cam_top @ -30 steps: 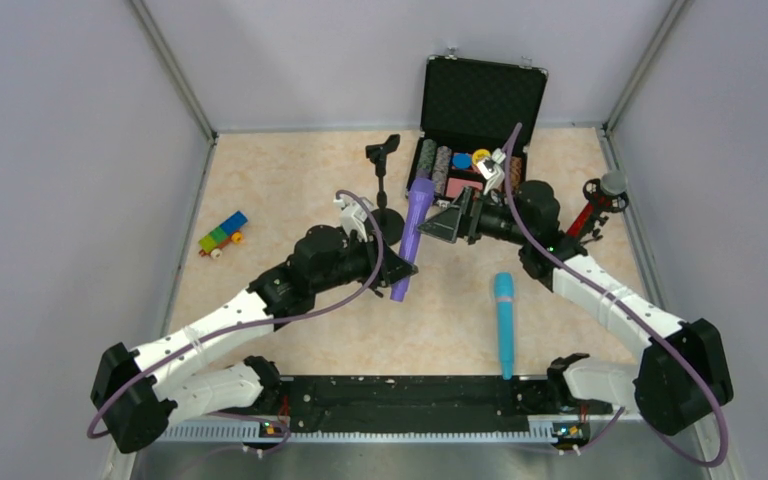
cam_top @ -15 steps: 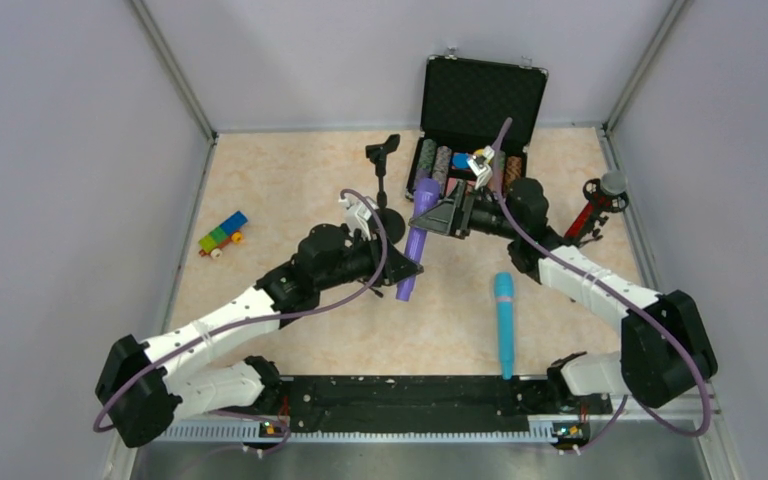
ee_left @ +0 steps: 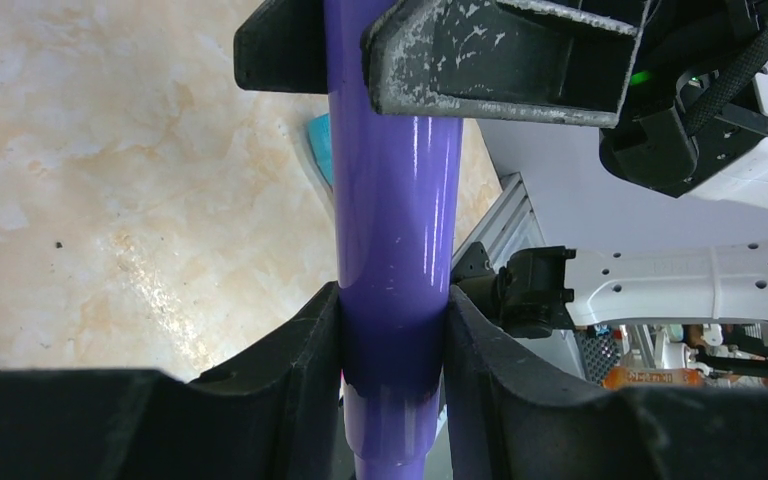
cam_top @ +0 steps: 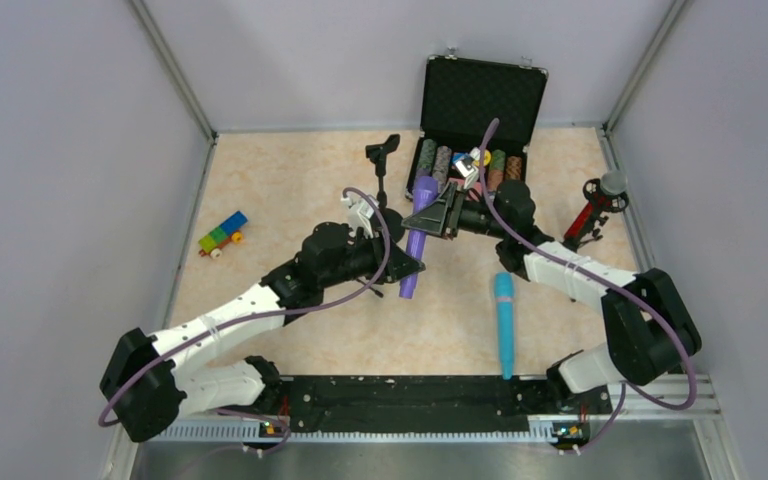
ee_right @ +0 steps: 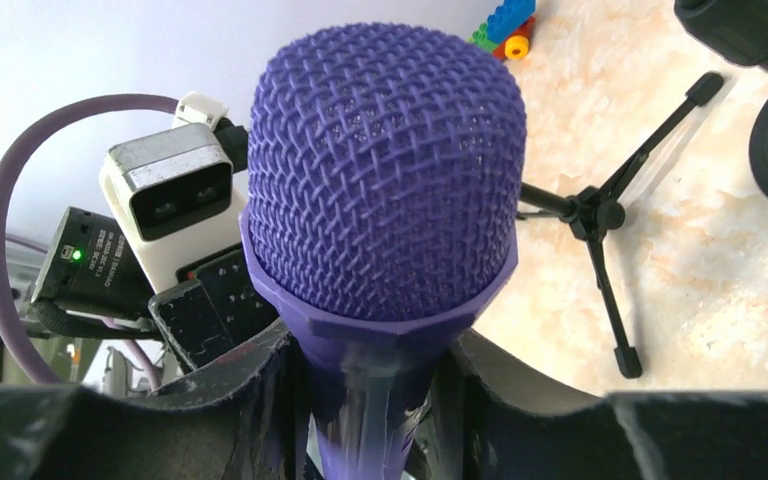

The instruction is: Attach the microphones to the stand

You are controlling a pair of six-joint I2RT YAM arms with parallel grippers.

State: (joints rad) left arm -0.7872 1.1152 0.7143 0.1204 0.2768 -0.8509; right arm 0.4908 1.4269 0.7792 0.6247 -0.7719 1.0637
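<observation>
Low and right of centre in the top view, the teal mic (cam_top: 503,325) lies flat on the table (cam_top: 290,170), well apart from both grippers. Above and left of it, at mid-frame, the left gripper (cam_top: 407,266) is clamped on the lower shaft of the purple mic (cam_top: 417,243). The left wrist view shows its fingers (ee_left: 290,350) pressed to either side of the glossy shaft. The purple mic is held clear of the table and runs up the frame, with its head uppermost. Just above, the right gripper (cam_top: 426,214) grips the same mic at the neck under the mesh head, and the right wrist view shows its fingers tight on it. At the left edge of the table lies a block toy (cam_top: 222,233). A black stand (cam_top: 384,170) rises just left of the purple head. At the right edge the red mic (cam_top: 588,212) leans with its silver head up; I cannot tell what holds it. Farthest, at top centre, sits an open case (cam_top: 483,100).
</observation>
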